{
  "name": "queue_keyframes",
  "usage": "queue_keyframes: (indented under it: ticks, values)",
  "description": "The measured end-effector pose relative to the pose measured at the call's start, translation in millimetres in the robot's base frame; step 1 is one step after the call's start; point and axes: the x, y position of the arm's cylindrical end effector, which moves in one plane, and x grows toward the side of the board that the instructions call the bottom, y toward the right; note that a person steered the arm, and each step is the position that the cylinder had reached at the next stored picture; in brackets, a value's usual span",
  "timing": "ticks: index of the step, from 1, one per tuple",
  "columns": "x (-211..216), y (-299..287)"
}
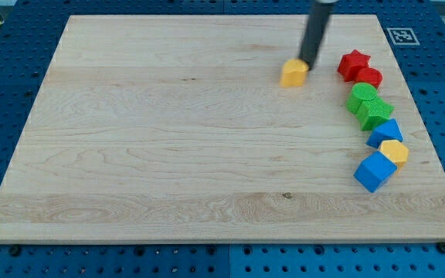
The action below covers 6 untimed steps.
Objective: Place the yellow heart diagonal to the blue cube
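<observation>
A yellow block (293, 72), which looks like the heart, lies on the wooden board (168, 139) near the view's top right. My tip (309, 62) stands right at this block's upper right edge, touching or nearly touching it. The blue cube (374, 171) sits at the view's lower right, at the bottom end of a curved row of blocks, well below and to the right of the yellow heart.
The curved row at the right edge runs downward: a red star (354, 63), a second red block (369, 76), two green blocks (365, 96) (375, 113), another blue block (385, 133) and a second yellow block (395, 151) touching the blue cube.
</observation>
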Motion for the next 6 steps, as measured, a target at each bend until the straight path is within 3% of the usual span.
queue_keyframes:
  ticks: [1,3,4,5,6]
  values:
    - [16.4,-72.5]
    - [-4.7,13.6]
    - [14.3,43.2]
    - [46.7,-6.9]
    - [60.2,-130.2]
